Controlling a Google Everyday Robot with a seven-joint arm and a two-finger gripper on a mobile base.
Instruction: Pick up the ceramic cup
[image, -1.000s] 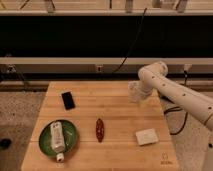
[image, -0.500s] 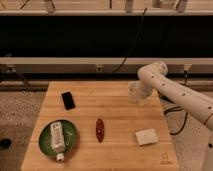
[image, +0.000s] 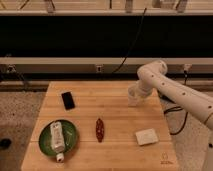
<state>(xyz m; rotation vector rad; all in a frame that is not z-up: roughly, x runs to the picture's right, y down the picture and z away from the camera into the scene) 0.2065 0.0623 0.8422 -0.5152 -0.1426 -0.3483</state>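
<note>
Near the table's (image: 117, 150) far right edge: cup (image: 132, 96), pale, upright, partly covered by gripper (image: 135, 93). White arm (image: 172, 92) reaching in from the right, elbow bent above the table's far right corner, wrist angled down onto the cup. Jaws' state: cannot tell, hidden against the pale cup; cannot tell either whether cup rests on the wood or hangs just off it. Well apart to the left, near the far left side: black phone (image: 67, 100), flat. Toward the front left: green plate (image: 44, 145), with a white tube (image: 57, 138) lying across it, cap pointing over the front rim. Mid-table, toward the front: small red chili-like item (image: 99, 129), lengthwise. Front right: flat white block (image: 147, 136), well apart from cup. Behind the table: dark recess, cable (image: 131, 47) hanging down.
</note>
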